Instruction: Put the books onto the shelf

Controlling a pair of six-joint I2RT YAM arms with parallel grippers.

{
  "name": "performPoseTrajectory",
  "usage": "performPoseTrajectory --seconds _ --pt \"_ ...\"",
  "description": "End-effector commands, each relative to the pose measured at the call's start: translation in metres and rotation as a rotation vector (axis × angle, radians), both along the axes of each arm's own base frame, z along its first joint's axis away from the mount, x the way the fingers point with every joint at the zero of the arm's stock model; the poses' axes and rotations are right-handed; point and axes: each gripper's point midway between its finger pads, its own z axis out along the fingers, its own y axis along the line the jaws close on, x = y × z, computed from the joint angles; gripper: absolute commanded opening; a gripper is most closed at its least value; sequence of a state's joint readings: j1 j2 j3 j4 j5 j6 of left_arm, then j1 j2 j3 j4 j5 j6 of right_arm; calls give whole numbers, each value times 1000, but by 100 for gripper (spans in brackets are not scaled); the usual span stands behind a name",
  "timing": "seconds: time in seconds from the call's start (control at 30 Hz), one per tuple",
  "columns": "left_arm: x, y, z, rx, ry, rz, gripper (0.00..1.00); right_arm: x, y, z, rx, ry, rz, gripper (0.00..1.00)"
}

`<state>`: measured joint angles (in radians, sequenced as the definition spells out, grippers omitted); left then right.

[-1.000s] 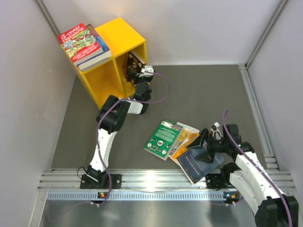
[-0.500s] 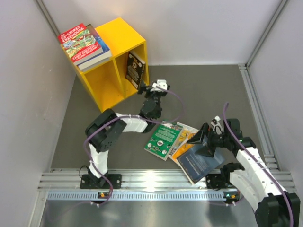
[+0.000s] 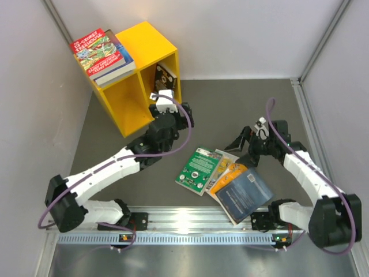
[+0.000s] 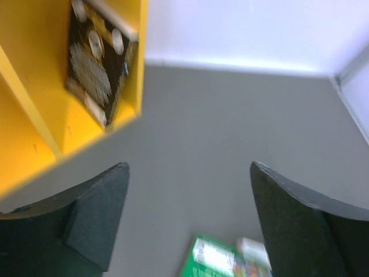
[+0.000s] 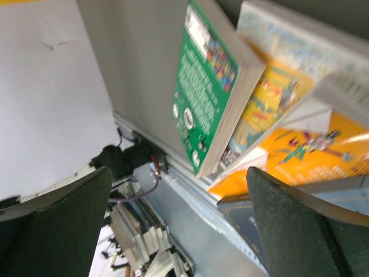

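desk [image 3: 242,109]: grey | shelf [image 3: 151,43]: yellow, far left | stack of books [image 3: 101,53]: flat on shelf top | dark book [image 4: 95,57]: upright in right compartment | green book [image 3: 199,169], orange book [image 3: 228,173], dark blue book [image 3: 245,193]: overlapping on desk, long axes near-left to far-right | left claw [image 4: 189,170]: spread wide, empty, before shelf | right claw [image 5: 179,173]: spread wide, empty, beside green book

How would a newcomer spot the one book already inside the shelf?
Find the yellow shelf at the far left of the table. Its right compartment holds one book standing on edge by the outer wall. It alone has a dark cover with pale spots and stands up; the stack on the shelf's top and the fanned books on the table lie flat.
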<state>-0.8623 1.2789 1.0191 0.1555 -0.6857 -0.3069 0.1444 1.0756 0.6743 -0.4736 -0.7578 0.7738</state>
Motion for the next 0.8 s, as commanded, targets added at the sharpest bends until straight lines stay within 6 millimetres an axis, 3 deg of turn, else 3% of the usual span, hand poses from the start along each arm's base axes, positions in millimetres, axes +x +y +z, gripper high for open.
performPoseTrajectory --seconds 0.0,0.2,0.3,0.6,0.77 --pt "-45 11 -56 26 334 -58 88 37 -1 5 -105 -121 5 100" --pt "-90 22 -38 -98 440 -145 80 66 7 -29 -260 -60 42 100" --pt "-110 40 -33 -161 481 -120 77 67 16 -48 -324 -27 81 100" --pt "-134 75 -18 -219 509 -43 78 49 40 -94 -418 43 169 100" --pt "-138 81 -18 -209 522 -30 79 37 52 -114 -406 74 186 100"
